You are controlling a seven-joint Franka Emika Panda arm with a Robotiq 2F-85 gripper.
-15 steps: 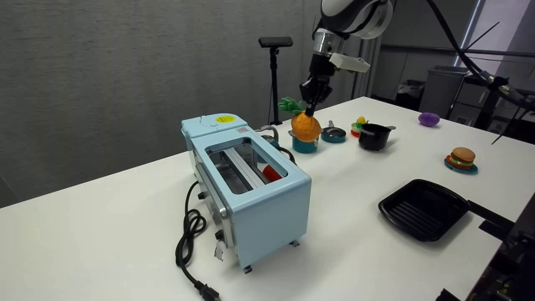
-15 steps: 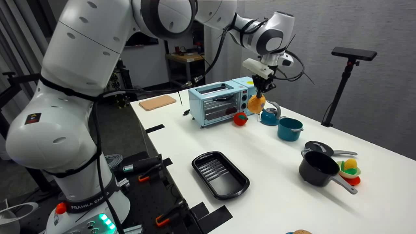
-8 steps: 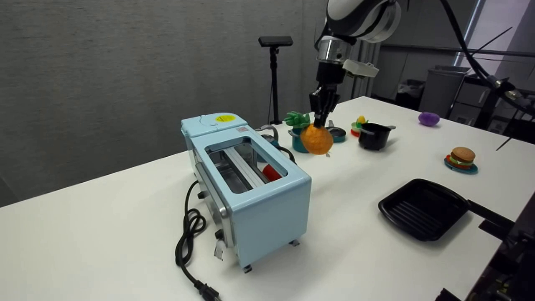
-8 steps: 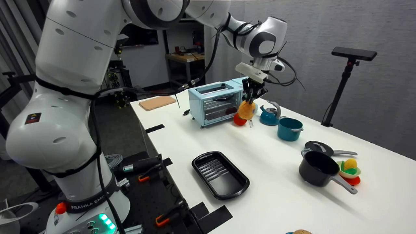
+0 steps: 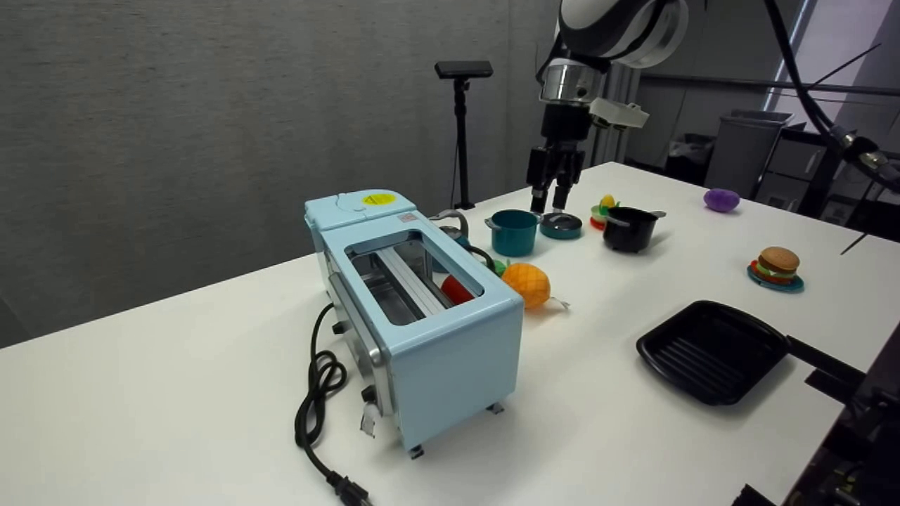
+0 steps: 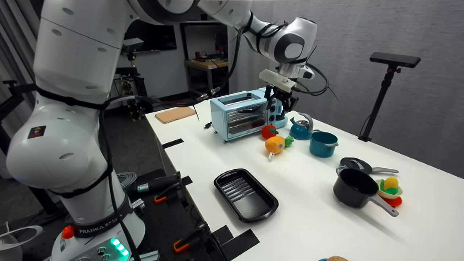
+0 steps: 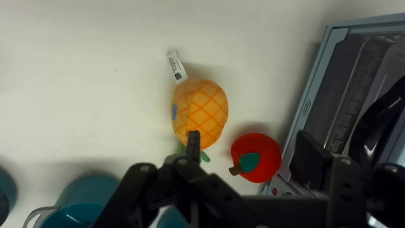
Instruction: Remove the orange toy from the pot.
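The orange toy (image 6: pixel 274 144), a plush pineapple with green leaves and a white tag, lies on its side on the white table. It rests in front of the teal pot (image 6: pixel 322 148), apart from it, and shows in both exterior views. My gripper (image 5: pixel 549 204) hangs in the air above and touches nothing. In the wrist view its two fingers (image 7: pixel 193 144) stand wide apart. One of them overlaps the lower end of the orange toy (image 7: pixel 202 107) in the picture. The teal pot (image 7: pixel 87 191) sits at the lower left there. A black pot (image 6: pixel 355 188) with a long handle stands farther off.
A red apple toy (image 7: pixel 254 156) lies between the orange toy and the pale blue toaster (image 5: pixel 457 365). Beside the teal pot stands a teal kettle (image 6: pixel 300 130). A black tray pan (image 6: pixel 246 195), a lidded pan (image 5: pixel 560 226) and a burger toy (image 5: pixel 777 263) are also on the table.
The gripper moved sideways holding the orange toy, then opened. The toy dropped from it onto the table, and the gripper now hangs above it, spread apart.
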